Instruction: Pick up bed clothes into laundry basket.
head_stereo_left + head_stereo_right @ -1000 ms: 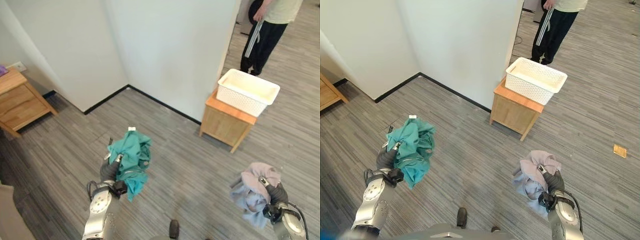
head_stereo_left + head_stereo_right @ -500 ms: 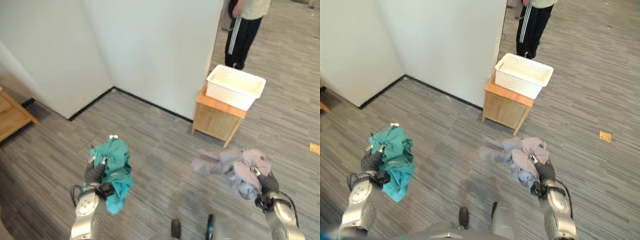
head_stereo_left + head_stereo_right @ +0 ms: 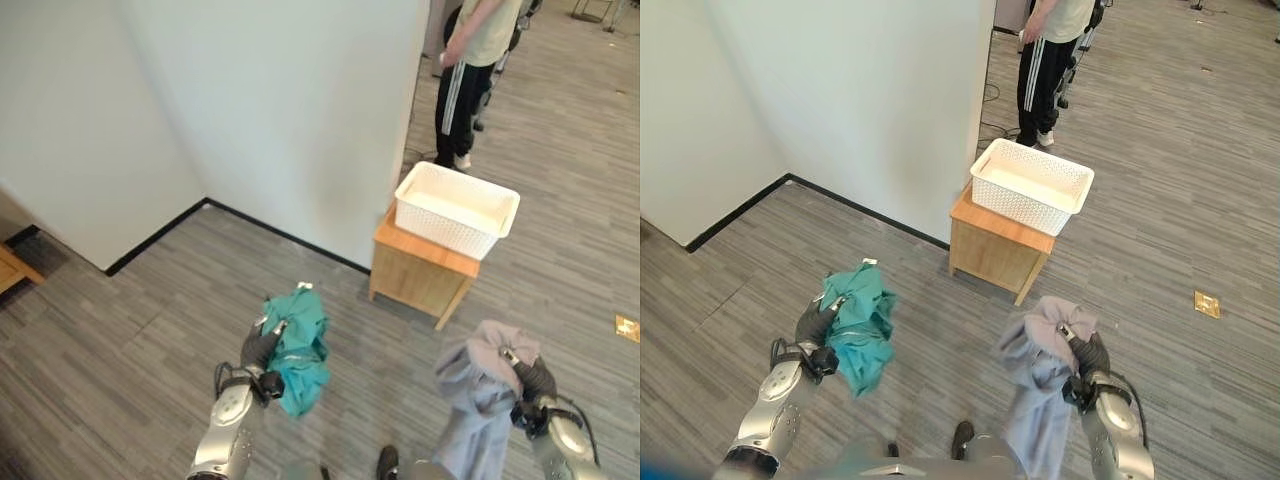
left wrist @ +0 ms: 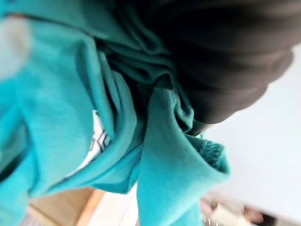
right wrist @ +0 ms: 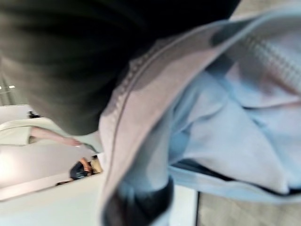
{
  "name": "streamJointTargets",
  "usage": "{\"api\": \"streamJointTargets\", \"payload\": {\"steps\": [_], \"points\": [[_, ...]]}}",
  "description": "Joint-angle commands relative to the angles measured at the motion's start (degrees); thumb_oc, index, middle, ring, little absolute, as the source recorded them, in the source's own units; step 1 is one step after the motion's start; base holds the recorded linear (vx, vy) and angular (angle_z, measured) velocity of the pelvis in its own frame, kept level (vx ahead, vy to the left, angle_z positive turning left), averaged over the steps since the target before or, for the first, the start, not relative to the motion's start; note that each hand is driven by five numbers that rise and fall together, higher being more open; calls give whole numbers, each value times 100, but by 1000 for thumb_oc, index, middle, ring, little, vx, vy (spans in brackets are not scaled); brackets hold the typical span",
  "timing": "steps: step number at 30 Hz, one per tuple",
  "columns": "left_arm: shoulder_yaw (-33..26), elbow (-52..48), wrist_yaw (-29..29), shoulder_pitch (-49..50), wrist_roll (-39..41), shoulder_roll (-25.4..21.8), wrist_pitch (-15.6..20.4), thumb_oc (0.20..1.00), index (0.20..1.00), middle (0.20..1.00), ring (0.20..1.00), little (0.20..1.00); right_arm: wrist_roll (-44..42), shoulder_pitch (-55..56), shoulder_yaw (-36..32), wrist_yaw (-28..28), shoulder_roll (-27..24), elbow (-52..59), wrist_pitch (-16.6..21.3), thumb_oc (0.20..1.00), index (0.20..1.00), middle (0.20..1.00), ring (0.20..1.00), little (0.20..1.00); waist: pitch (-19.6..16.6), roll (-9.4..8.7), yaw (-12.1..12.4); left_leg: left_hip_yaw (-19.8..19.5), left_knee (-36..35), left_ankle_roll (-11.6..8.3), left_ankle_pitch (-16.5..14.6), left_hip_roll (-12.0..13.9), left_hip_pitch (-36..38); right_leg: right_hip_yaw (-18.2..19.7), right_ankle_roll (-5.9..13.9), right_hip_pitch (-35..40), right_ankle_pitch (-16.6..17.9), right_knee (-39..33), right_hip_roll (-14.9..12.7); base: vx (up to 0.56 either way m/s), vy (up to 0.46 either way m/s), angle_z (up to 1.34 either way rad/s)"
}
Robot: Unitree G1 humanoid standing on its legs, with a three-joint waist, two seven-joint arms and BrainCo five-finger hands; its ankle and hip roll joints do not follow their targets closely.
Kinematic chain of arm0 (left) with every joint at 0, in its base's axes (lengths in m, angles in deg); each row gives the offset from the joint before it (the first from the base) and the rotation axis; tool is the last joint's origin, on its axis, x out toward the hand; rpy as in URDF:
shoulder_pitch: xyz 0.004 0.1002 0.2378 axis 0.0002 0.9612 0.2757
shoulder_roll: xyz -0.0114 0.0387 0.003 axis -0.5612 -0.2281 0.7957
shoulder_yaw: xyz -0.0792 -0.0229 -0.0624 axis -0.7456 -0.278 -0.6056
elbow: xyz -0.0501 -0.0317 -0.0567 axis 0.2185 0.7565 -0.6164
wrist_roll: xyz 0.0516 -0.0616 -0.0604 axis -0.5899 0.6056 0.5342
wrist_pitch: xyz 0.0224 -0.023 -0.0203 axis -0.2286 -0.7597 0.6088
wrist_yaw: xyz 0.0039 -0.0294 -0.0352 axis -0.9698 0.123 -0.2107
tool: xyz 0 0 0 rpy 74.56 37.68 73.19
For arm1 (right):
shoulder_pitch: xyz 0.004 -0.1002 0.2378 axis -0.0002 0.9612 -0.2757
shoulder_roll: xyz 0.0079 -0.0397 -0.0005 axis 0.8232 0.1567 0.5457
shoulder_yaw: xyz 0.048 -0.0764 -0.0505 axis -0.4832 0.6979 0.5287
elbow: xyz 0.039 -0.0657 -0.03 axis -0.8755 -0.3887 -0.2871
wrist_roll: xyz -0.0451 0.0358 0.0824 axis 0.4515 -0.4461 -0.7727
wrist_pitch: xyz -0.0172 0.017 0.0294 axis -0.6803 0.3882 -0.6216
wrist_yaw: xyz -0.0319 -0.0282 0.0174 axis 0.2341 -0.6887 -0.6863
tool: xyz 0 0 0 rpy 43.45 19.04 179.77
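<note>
My left hand is shut on a bunched teal garment held above the floor, at lower left of the eye views; up close the teal cloth wraps over the hand. My right hand at lower right is shut on a grey-lilac garment that hangs down from it; the same cloth drapes past the hand in the right wrist view. A white laundry basket stands on a small wooden cabinet ahead, between and beyond both hands.
A white wall corner with black skirting stands to the left of the cabinet. A person in dark trousers stands behind the basket. A small tan tile lies on the grey plank floor at right.
The camera has turned and the basket now sits nearer the middle. The grey garment, flung out sideways half a second ago, hangs straight down. The teal garment stays held.
</note>
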Motion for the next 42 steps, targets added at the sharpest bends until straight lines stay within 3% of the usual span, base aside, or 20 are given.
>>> {"api": "streamJointTargets", "payload": {"steps": [1,2,3,4,5,7,10,12,14,15,17,21,23,27,33,34,37,39,42], "points": [[-121,-346,110,-398,319,-192,321,200,200,200,200,200,-210,-357,-175,58,-505,568,438,200,200,200,200,200,295,129,189,79,-2569,26,422,341,762,249,743,357,439,-720,-388,459,49,-28],[-114,-311,134,-353,297,-208,327,200,200,200,200,200,-182,-342,-176,40,-496,573,445,200,200,200,200,200,251,197,243,78,-3144,25,452,350,754,263,797,423,398,-748,-353,513,105,-35],[-118,-266,130,-286,222,-231,352,200,200,200,200,200,-148,-330,-138,7,-496,523,454,200,200,200,200,200,225,234,368,45,-4047,58,521,204,864,327,851,561,312,-798,-345,331,100,-46],[-118,-266,130,-286,222,-231,352,200,200,200,200,200,-148,-330,-138,6,-495,523,454,200,200,200,200,200,229,228,371,52,-4066,59,531,199,879,330,853,565,313,-799,-351,562,97,-49],[-188,-274,142,-122,138,-258,366,200,200,200,200,200,14,-408,4,-52,-527,463,421,200,200,200,200,200,109,302,625,-320,-5100,71,609,-175,905,445,925,910,168,-926,-230,366,47,-34],[-235,-300,104,-68,11,-288,382,200,200,200,200,200,92,-498,8,-87,-543,425,442,200,200,200,200,200,32,346,675,-284,-5253,14,759,-236,881,464,977,1098,109,-983,-231,476,83,-36],[-322,-379,197,13,92,-308,353,200,200,200,200,200,273,-473,74,-154,-427,471,322,200,200,200,200,200,-164,354,700,-377,-5341,178,527,-369,1241,546,1066,1089,33,-768,-325,366,135,-62],[-366,-437,169,13,86,-320,350,200,200,200,200,200,271,-502,97,-139,-294,455,350,200,200,200,200,200,-251,303,703,-277,-5578,425,302,-472,1567,552,1179,960,84,-150,-524,278,189,-27],[-421,-479,133,-1,47,-395,347,200,200,200,200,200,378,-595,165,-130,-225,409,328,200,200,200,200,200,-200,342,715,-133,-5680,632,192,-526,1828,578,1350,435,466,969,-778,167,222,-19],[-438,-484,111,-26,64,-430,351,200,200,200,200,200,406,-591,163,-150,-219,468,308,200,200,200,200,200,-142,394,640,-128,-5747,693,174,-523,1953,591,1398,196,664,1415,-831,135,236,-38],[-443,-504,134,-52,18,-480,339,200,200,200,200,200,522,-543,137,-153,-200,498,264,200,200,200,200,200,-97,473,507,-172,-5896,741,111,-547,2182,679,1365,-173,664,1777,-815,145,162,-8],[-463,-519,131,-139,-36,-548,352,200,200,200,200,200,565,-448,-188,-7,-186,648,308,200,200,200,200,200,-104,516,282,-321,-6050,670,4,-602,2422,752,1265,-518,530,917,-712,193,18,36],[-457,-464,90,-184,-161,-578,378,200,200,200,200,200,651,-486,-436,139,-311,768,427,200,200,200,200,200,-85,450,169,-482,-6051,643,-150,-639,2510,917,1293,-506,559,171,-638,184,-58,41],[-547,-475,165,-44,-104,-506,366,200,200,200,200,200,715,-477,-810,185,-375,1364,491,200,200,200,200,200,-160,338,234,-542,-6028,637,-188,-683,2557,988,1338,-147,618,-223,-645,118,-43,48],[-415,-504,332,293,94,-377,249,200,200,200,200,200,491,-1330,-1155,288,-1061,2039,850,200,200,200,200,200,-360,218,402,-627,-6080,564,-143,-650,2469,725,1287,204,705,-735,-574,63,-61,5],[-319,-542,411,358,191,-400,209,200,200,200,200,200,504,-1716,-1129,268,-1583,2087,899,200,200,200,200,200,-403,190,465,-656,-6092,531,-150,-631,2471,666,1279,282,686,-819,-552,18,-40,14],[-34,-567,543,433,352,-491,150,200,200,200,200,200,456,-2431,-790,249,-2425,1768,840,200,200,200,200,200,-455,116,557,-698,-6114,495,-211,-599,2513,623,1274,403,635,-913,-519,55,-43,13],[259,-543,598,472,451,-557,135,200,200,200,200,200,242,-3420,-86,242,-3217,871,766,200,200,200,200,200,-448,62,616,-698,-6122,468,-150,-572,2495,603,1260,416,693,-949,-496,23,-46,2],[384,-522,590,492,533,-631,119,200,200,200,200,200,137,-4052,366,300,-3607,258,668,200,200,200,200,200,-453,34,639,-692,-6120,449,-208,-549,2527,609,1254,457,655,-969,-463,24,-28,1]]}}
